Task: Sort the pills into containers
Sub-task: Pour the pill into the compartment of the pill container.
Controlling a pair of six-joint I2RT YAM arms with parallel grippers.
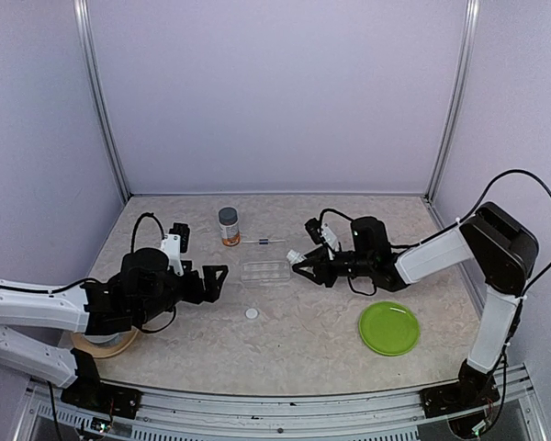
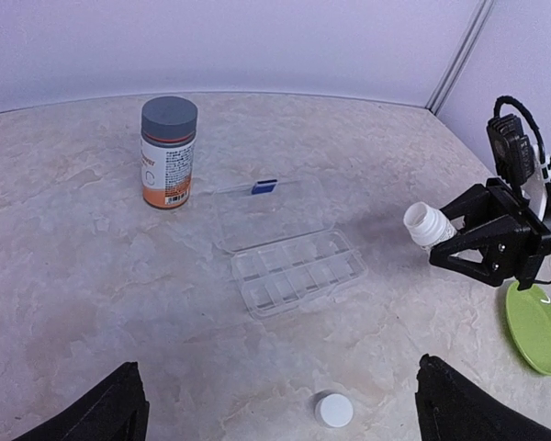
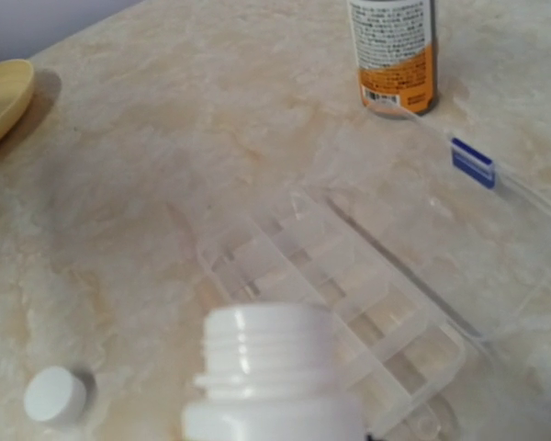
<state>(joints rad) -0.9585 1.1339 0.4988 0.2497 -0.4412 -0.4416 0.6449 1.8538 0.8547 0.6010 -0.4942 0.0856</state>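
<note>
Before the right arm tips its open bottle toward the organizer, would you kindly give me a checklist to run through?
1. The small white bottle is held in the right gripper: ok.
2. Its cap is off: ok; the white cap lies on the table.
3. The clear organizer has its lid open: ok.
4. Bottle mouth above a compartment: not ok; from the top view it sits just beside the organizer's right end.
5. Pills inside the bottle: cannot tell.
6. The left gripper is open and apart from the organizer: ok.
</note>
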